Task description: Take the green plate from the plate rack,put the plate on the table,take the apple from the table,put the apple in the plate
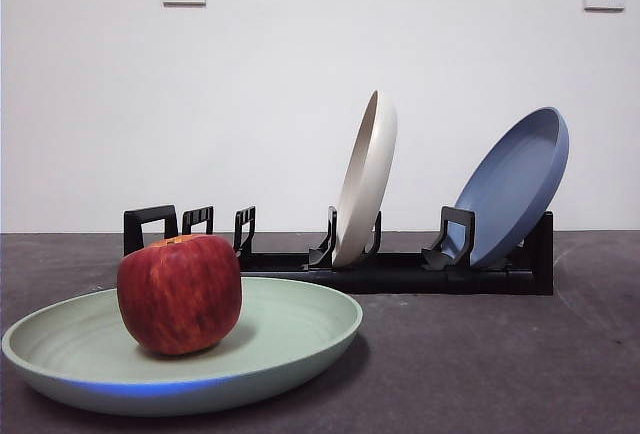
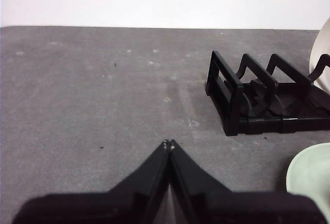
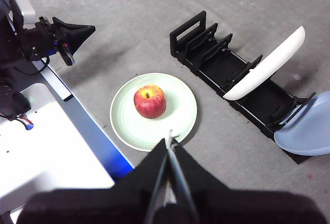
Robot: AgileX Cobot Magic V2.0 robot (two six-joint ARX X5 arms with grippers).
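Red apple (image 1: pixel 180 293) sat centred in green plate (image 1: pixel 290 339) on table (image 1: pixel 480 364), rack (image 1: pixel 400 272) at two o'clock; task looked complete; left gripper (image 2: pixel 168 144) and right gripper (image 3: pixel 169 140) both closed, empty

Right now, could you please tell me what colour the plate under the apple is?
Pale mint green: the plate under the apple shows best in the right wrist view.

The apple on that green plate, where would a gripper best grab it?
Probably from straight above, jaws closing on the apple's two rounded sides. It sits upright in the middle of the green plate, stem up, and the plate's raised rim would hinder a low sideways approach.
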